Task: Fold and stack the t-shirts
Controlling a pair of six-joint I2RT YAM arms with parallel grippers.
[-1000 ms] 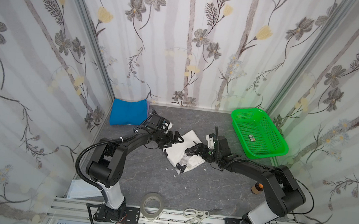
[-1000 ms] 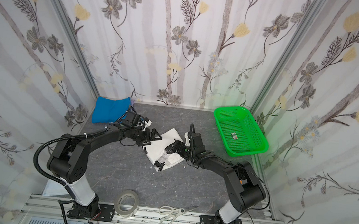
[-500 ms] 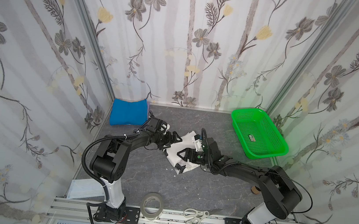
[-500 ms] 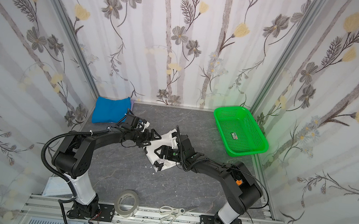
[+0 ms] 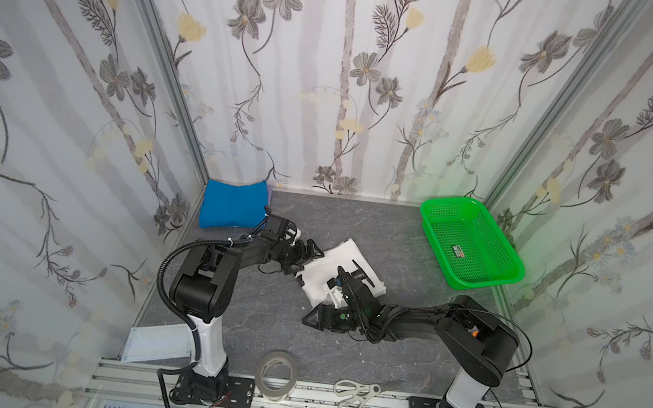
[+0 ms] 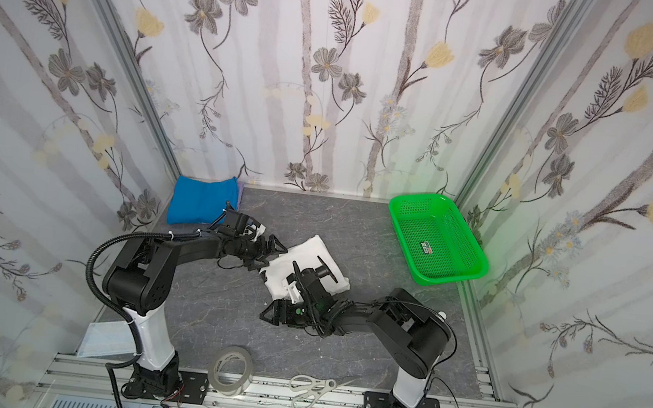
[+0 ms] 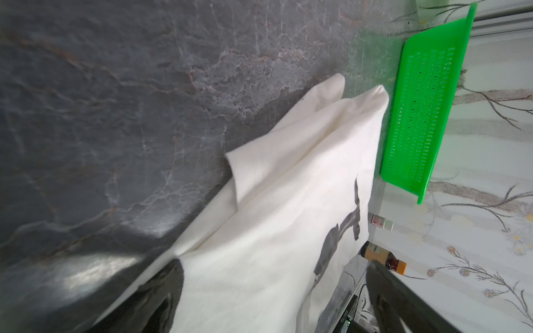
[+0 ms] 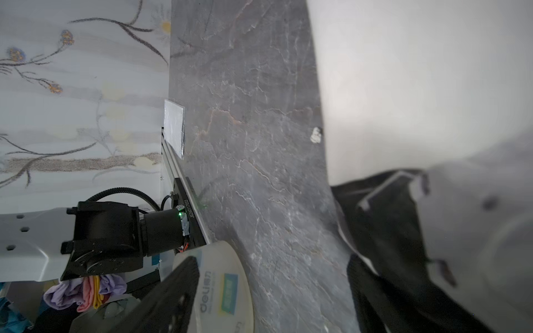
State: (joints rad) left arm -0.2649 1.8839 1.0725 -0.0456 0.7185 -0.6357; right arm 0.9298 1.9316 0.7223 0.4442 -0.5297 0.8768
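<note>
Two robot grippers flank a loosely bunched white cotton t-shirt with a black-and-grey robot-arm print [image 5: 328, 266], lying askew at mid-table on the dark grey stone-patterned tabletop [image 5: 260, 327]. The left gripper [image 5: 304, 259] sits at the bundle's left edge, jaws spread wide. Its wrist view shows the shirt [image 7: 274, 230] running between the two fingers [image 7: 150, 291] and away toward the green plastic mesh basket [image 7: 427, 101], with no pinch evident. The right gripper [image 5: 314, 317] lies low at the shirt's near corner, jaws also apart; whether it touches the fabric cannot be told. The plain bright blue folded t-shirt [image 5: 232, 205] rests in the far left corner against the wall, well apart from the white one. Folding looks unfinished; stacking remains. The blue shirt lies behind the left gripper, opposite the way the white bundle's length runs. That makes the left arm the nearer carrier, and the bundle would have to travel back toward that corner.
</note>
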